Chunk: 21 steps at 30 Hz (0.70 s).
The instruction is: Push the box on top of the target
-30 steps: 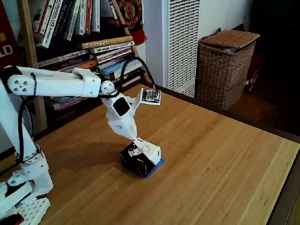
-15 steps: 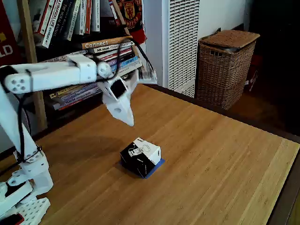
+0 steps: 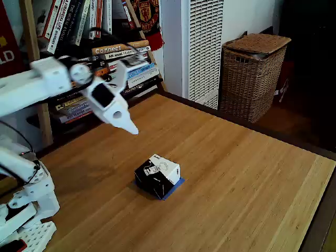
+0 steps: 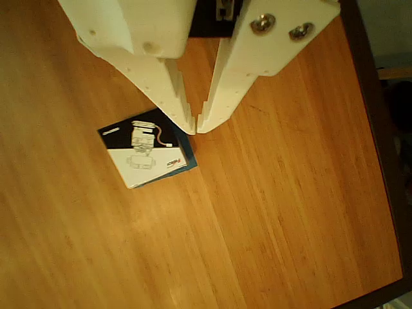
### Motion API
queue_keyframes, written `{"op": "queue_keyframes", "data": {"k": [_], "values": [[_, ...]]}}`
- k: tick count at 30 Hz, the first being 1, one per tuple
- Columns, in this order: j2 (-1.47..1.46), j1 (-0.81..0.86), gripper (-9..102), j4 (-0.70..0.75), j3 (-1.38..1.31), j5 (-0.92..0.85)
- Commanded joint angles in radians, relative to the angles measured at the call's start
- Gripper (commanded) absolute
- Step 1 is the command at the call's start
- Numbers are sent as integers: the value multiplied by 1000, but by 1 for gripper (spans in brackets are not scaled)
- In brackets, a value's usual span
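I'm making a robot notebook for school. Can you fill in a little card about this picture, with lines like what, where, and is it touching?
box: black with a white printed top, on the wooden table
target: blue tape, only an edge peeking out from under the box
box on target: mostly covers it
gripper: up in the air, left of and above the box in the fixed view
gripper fingers: tips closed together
touching box: no

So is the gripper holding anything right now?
No. The gripper is shut on nothing, raised clear of the box, which sits on the table over the blue target.
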Motion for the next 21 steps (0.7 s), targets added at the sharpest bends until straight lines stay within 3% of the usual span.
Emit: {"op": "queue_keyframes", "data": {"k": [1,21], "values": [[117,12,0,-17,35,-51],[752,-15,0,-28,449,-112]]}}
